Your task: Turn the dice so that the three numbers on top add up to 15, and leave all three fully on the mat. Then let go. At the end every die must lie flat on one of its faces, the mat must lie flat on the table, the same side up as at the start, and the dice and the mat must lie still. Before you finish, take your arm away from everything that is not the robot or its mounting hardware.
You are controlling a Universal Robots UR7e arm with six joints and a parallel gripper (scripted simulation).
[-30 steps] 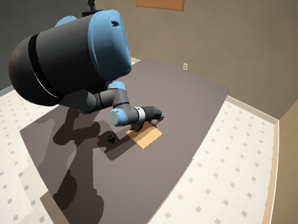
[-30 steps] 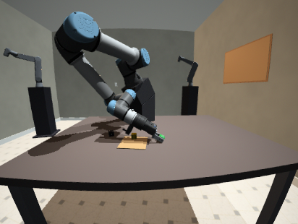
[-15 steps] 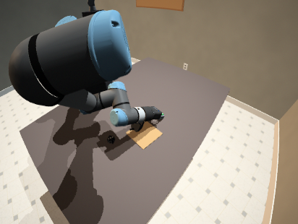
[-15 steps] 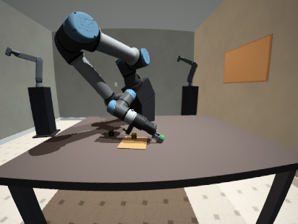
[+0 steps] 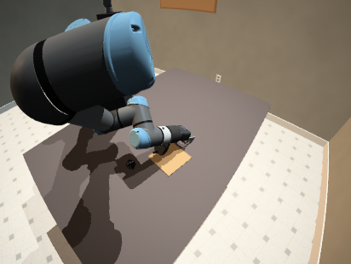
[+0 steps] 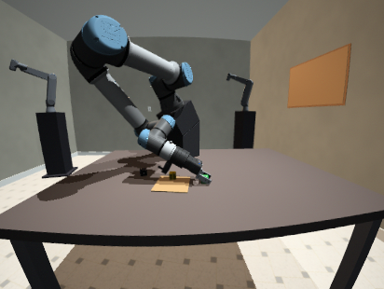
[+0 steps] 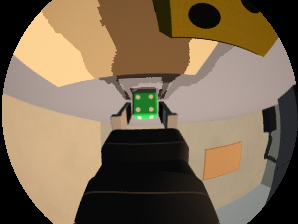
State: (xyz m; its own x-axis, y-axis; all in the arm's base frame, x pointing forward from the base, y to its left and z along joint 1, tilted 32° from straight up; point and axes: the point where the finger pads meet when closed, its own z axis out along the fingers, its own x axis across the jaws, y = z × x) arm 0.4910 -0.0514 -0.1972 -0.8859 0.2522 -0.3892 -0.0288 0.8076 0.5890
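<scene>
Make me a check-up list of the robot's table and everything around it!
Surface: brown-grey table, shadows across it.
Job's things: tan mat lying flat; yellow die on it; black die off it; green die beyond its edge, four dots facing the wrist camera.
Clutter: nothing seen.
Grippers: pincer open around the green die.
Cables: nothing seen.
Surroundings: orange wall board; two small arms on black pedestals.

At about 1 o'clock from the mat (image 5: 175, 162) (image 6: 171, 185) (image 7: 85, 37) in the top view, the bright green seen earlier at the gripper's (image 5: 190, 140) (image 6: 204, 178) (image 7: 144, 120) tip has nearly vanished. In the exterior view, its fingers now reach past the green die (image 6: 205, 176) (image 7: 145, 104) toward 4 o'clock.
</scene>
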